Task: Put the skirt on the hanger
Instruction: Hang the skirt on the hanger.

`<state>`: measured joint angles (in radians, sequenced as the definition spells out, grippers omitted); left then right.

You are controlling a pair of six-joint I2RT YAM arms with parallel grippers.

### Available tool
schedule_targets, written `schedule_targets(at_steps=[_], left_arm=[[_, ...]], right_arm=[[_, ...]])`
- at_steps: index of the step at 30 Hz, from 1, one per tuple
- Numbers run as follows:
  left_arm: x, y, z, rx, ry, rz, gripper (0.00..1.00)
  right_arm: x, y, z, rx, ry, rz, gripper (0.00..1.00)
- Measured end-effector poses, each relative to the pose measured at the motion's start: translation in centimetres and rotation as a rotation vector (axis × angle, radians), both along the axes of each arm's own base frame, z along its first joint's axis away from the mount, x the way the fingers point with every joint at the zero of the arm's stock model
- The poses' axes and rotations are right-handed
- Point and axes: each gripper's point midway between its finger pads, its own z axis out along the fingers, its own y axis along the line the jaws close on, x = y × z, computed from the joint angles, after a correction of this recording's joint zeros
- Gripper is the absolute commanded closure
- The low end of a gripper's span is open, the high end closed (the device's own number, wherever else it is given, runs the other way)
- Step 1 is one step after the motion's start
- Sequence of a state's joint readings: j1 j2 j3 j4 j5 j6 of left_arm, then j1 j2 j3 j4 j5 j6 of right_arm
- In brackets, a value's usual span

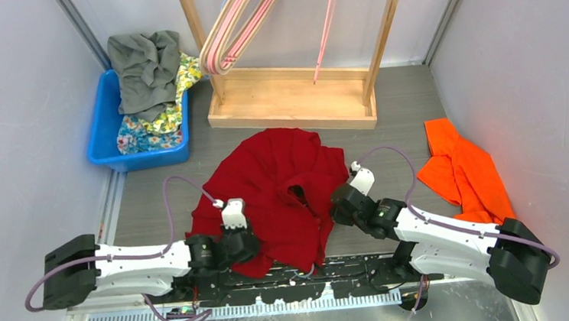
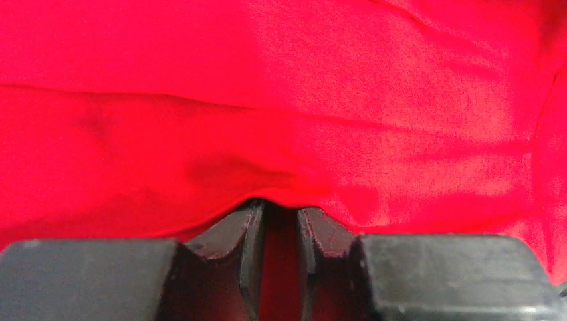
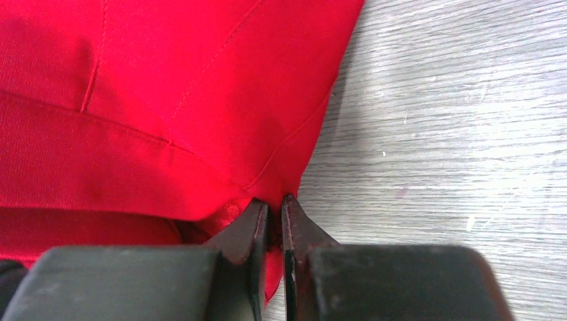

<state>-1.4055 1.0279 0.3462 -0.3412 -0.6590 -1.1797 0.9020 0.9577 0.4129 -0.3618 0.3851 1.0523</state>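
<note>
Right now the red skirt (image 1: 283, 183) is lying crumpled on the grey table (image 1: 400, 105), about mid-scene, just in front of the wooden rack (image 1: 292, 102) that is standing at its 12 o'clock. Pink hangers (image 1: 236, 26) are hanging from that rack, well apart from the cloth.

The left gripper (image 1: 243, 244) is sitting at the skirt's 7 o'clock edge. In its wrist view its jaws are standing narrowly apart with red fabric filling the gap and draping over the fingertips (image 2: 249, 227), but it is not yet clamping a fold.

The right gripper (image 1: 340, 206) is meeting the skirt at its 3 o'clock edge. Its jaws are nearly together, pinching the hem corner low over the table.

A blue bin (image 1: 103, 132) of clothes is sitting at 10 o'clock, and an orange garment (image 1: 462, 169) is lying at 3 o'clock.
</note>
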Motion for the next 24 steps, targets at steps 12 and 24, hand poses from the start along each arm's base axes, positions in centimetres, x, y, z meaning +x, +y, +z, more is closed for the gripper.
schedule_targets(at_steps=[12, 24], left_arm=[[6.4, 1.7, 0.1, -0.053, 0.047, 0.150, 0.77], [7.6, 3.8, 0.5, -0.041, 0.055, 0.187, 0.78]], right_arm=[[0.0, -0.2, 0.0, -0.009, -0.001, -0.003, 0.99], [-0.2, -0.1, 0.0, -0.022, 0.005, 0.020, 0.66]])
